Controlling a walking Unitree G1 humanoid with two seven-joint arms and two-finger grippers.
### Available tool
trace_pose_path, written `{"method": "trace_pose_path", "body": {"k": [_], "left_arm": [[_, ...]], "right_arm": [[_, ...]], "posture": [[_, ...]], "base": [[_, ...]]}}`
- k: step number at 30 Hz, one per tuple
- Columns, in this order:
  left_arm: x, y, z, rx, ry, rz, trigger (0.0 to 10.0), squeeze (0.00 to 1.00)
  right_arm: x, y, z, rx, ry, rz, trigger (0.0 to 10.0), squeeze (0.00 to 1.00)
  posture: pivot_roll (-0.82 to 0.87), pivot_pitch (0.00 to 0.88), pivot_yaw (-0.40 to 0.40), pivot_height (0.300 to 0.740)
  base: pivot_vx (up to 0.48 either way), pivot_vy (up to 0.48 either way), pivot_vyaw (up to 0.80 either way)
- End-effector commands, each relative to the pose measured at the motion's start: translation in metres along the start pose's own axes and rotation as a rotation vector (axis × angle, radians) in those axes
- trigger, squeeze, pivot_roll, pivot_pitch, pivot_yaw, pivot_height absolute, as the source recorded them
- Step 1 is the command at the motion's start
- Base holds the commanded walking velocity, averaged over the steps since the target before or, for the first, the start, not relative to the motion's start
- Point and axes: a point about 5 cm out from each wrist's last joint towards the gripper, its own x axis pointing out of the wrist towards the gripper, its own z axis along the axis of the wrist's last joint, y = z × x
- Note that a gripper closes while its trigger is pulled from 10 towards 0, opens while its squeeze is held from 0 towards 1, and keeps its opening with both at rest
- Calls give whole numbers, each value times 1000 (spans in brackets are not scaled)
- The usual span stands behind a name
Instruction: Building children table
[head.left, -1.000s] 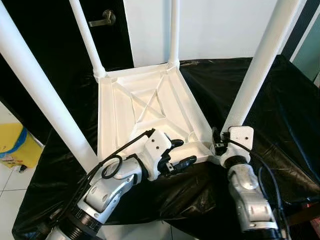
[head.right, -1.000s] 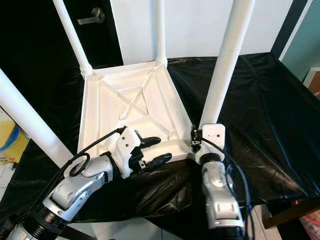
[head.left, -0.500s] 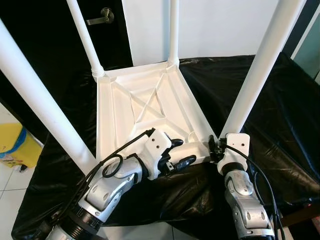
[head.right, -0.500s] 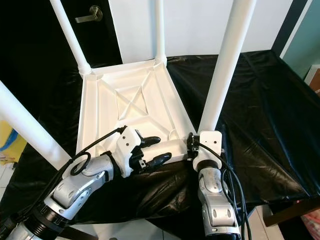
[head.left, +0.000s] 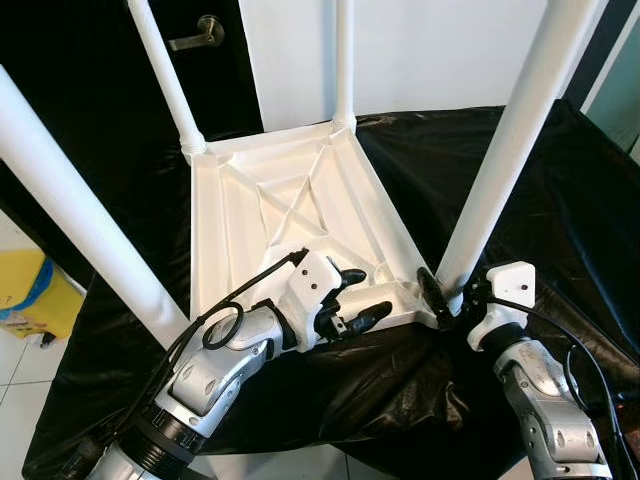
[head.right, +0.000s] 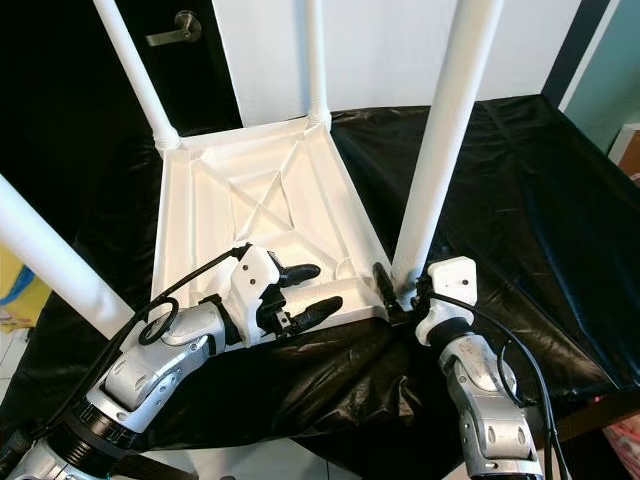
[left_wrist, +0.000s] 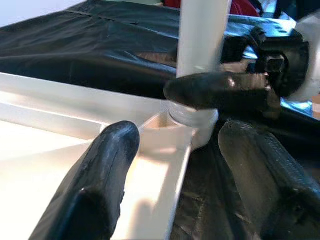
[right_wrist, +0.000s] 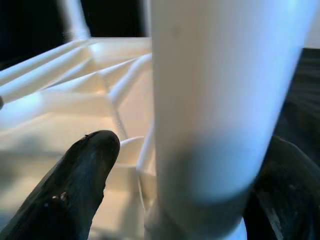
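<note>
A white children's table (head.left: 270, 215) lies upside down on black sheeting, its four legs pointing up. My right gripper (head.left: 445, 290) is at the foot of the near right leg (head.left: 500, 150), with a finger on each side of it but not shut on it; the right wrist view shows that leg (right_wrist: 215, 100) between the fingers (right_wrist: 75, 195). My left gripper (head.left: 358, 298) is open at the table's near rim (left_wrist: 165, 165), one finger inside the frame and one outside it. The other legs (head.left: 80, 220) stand untouched.
Black sheeting (head.left: 560, 190) covers the work surface, which ends just in front of me. A dark door with a lever handle (head.left: 200, 35) is at the back left. A yellow container (head.left: 25, 290) sits on the floor to the left.
My right wrist has swung out to the right around the foot of the near right leg while its fingers stayed at the leg. The left gripper has barely moved.
</note>
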Motion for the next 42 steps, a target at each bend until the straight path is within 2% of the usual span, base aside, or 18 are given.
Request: {"method": "trace_pose_path", "body": {"k": [1, 4, 7, 13, 14, 22, 29, 30, 36, 39, 41, 42], "left_arm": [[-6, -9, -3, 4, 23, -165, 10000, 0], [-11, -8, -3, -3, 32, -162, 10000, 0], [-16, -11, -5, -29, 48, -173, 10000, 0], [-15, -14, -5, -39, 48, -181, 10000, 0], [-14, -15, -5, -40, 46, -183, 10000, 0], [-13, -14, -3, -40, 43, -185, 10000, 0], [-12, -13, -1, -42, 41, -188, 10000, 0], [-12, -12, -1, -40, 38, -189, 10000, 0], [-8, -9, 2, -36, 19, -185, 10000, 0], [-7, -8, 2, -34, 11, -179, 10000, 0], [-4, -9, 2, -34, 5, -174, 10000, 0], [-4, -9, 2, -34, 5, -174, 10000, 0]], "right_arm": [[2, -5, 0, 14, 12, 69, 10000, 0], [6, -9, 0, 4, 27, 112, 10000, 0], [15, -17, -3, -52, 48, 177, 10000, 0], [28, -20, -7, -78, 66, 214, 10000, 0], [33, -21, -10, -86, 72, 231, 0, 0], [41, -19, -14, -76, 70, 263, 0, 0], [31, -20, -25, -68, 86, 235, 0, 0], [29, -20, -28, -62, 91, 221, 10000, 0], [24, -13, -33, -16, 82, 126, 10000, 0], [23, -9, -35, -27, 88, 59, 10000, 0], [21, -6, -39, -68, 120, -58, 10000, 0], [21, -6, -39, -68, 120, -58, 10000, 0]], "posture": [[-170, 43, 44, 740], [-160, 45, 41, 740], [-150, 47, 35, 740], [-150, 45, 34, 740], [-149, 45, 34, 740], [-150, 47, 39, 740], [-159, 41, 52, 740], [-164, 41, 54, 740], [-187, 50, 60, 740], [-196, 56, 60, 740], [-213, 61, 60, 740], [-213, 61, 60, 740]], "base": [[0, 0, 0], [0, 0, 0], [0, 0, 0], [0, 0, 0], [0, 0, 0], [0, 0, 0], [0, 0, 0], [0, 0, 0], [0, 0, 0], [0, 0, 0], [0, 0, 0], [0, 0, 0]]}}
